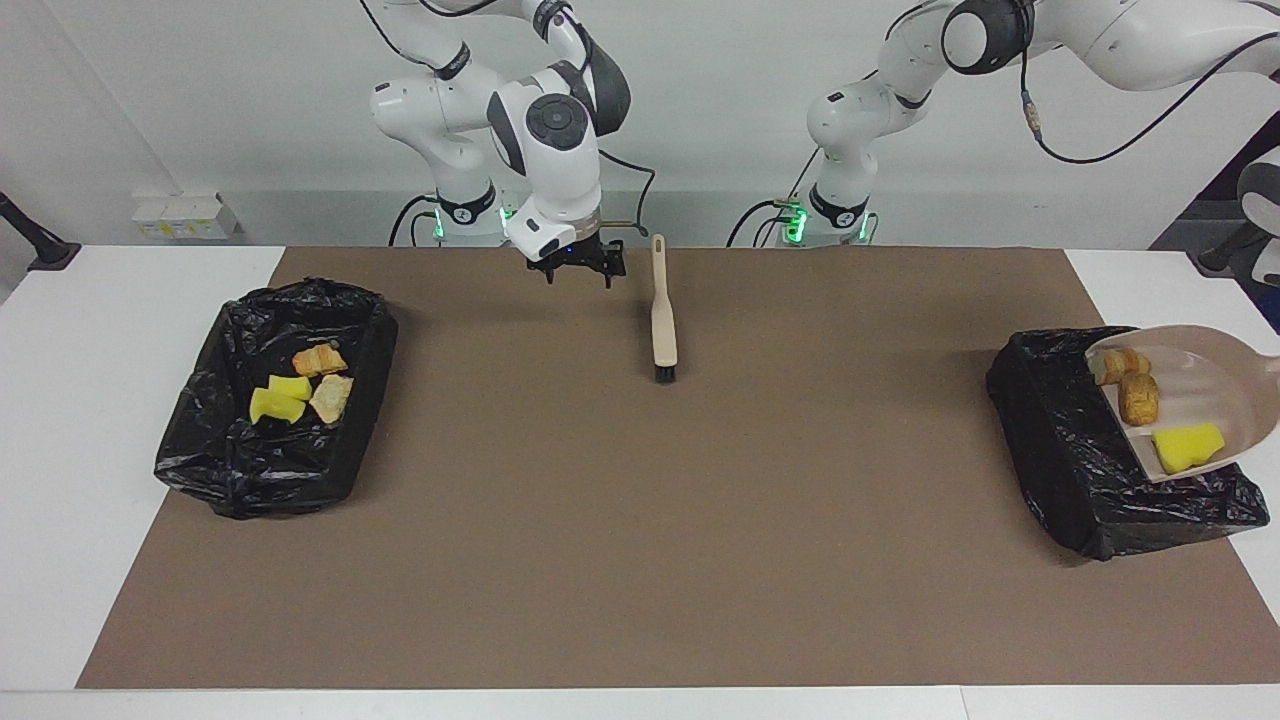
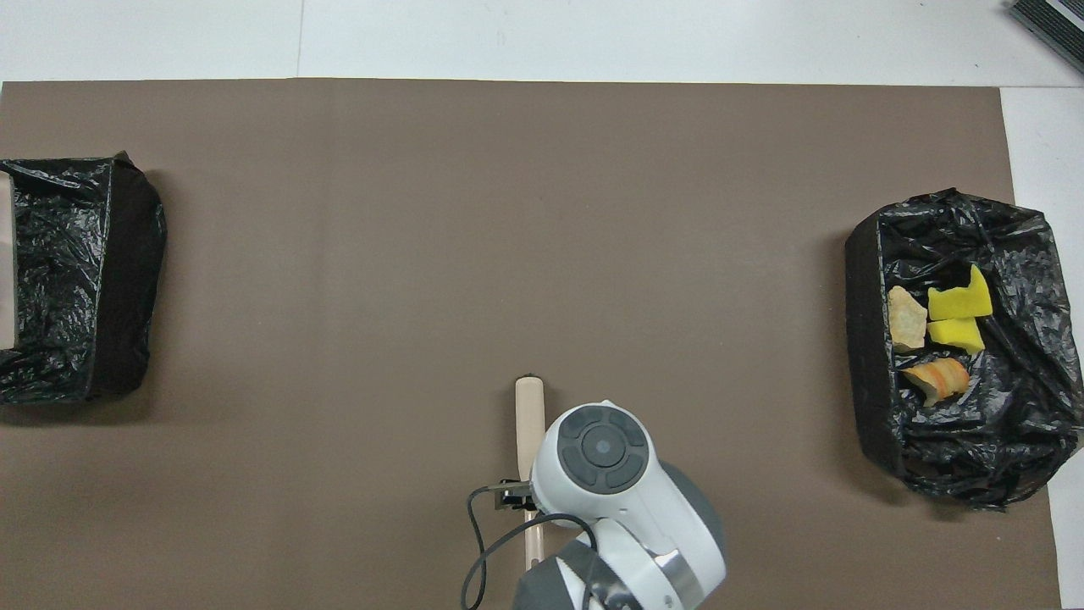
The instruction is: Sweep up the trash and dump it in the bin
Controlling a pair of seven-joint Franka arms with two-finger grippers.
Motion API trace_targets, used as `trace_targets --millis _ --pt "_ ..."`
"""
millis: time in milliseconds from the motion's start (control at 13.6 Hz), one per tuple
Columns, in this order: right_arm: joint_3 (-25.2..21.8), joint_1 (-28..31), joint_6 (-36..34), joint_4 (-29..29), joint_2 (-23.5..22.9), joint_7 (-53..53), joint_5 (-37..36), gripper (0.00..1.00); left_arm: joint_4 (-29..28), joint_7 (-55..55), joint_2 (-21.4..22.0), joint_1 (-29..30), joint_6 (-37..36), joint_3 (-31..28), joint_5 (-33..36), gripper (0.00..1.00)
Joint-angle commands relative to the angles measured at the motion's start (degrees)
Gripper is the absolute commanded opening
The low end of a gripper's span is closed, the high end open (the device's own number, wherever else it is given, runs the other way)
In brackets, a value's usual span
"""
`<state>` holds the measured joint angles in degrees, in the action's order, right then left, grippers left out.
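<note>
Step in hand, as I judge it: the dump. The beige dustpan [image 1: 1195, 400], a smooth plastic scoop at mid-right of the facing view, hangs tilted over the black bin [image 1: 1110, 450] w/ its open lip pointing down into the liner. It carries three bits of trash [image 1: 1150, 410]: two tan, crusty bread-like lumps and a bright yellow sponge wedge, porous-looking. The left gripper is off-frame at right; it reads as clamped on the pan's handle. Next move calls for steeper tilt, lip kept inside the rim, so the pieces slide out, not onto the mat.

The right gripper [image 1: 577, 270], top centre of the facing view, hangs well above the brown mat [image 1: 640, 520] w/ fingers apart and nothing in them. Beside it lies the brush [image 1: 662, 325], a slim pale handle w/ short dark bristles.

At mid-left, a second bin [image 1: 270, 410], crinkly glossy black plastic, holds four more chunks, yellow and tan-orange.
</note>
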<state>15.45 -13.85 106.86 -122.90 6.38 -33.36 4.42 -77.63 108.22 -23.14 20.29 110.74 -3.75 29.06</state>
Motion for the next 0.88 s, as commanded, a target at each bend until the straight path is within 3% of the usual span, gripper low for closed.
trace_targets --millis 0,295,442,663,811 --pt "0.3 4.8 -4.8 4.3 1.1 0.9 -3.3 1.0 -2.6 -4.3 2.8 -1.3 -2.3 -0.3 4.1 0.0" --pt "-0.4 16.0 -10.3 14.8 1.1 9.8 -3.4 1.0 -4.2 -7.7 4.2 -1.9 -2.0 -0.4 8.1 0.0" --pt "-6.5 15.8 -10.2 17.9 0.6 13.5 -4.4 1.0 -5.2 -10.6 5.2 -2.4 -2.0 -0.3 12.6 0.0" --pt "-16.5 10.9 -10.1 21.5 0.1 18.0 -7.6 1.0 -4.9 -13.3 6.4 -3.1 -2.0 -0.3 17.1 0.0" --pt "-18.9 11.1 -10.9 24.3 0.1 24.7 -9.3 1.0 -4.7 -13.2 7.7 -3.5 -2.2 -0.3 18.2 0.0"
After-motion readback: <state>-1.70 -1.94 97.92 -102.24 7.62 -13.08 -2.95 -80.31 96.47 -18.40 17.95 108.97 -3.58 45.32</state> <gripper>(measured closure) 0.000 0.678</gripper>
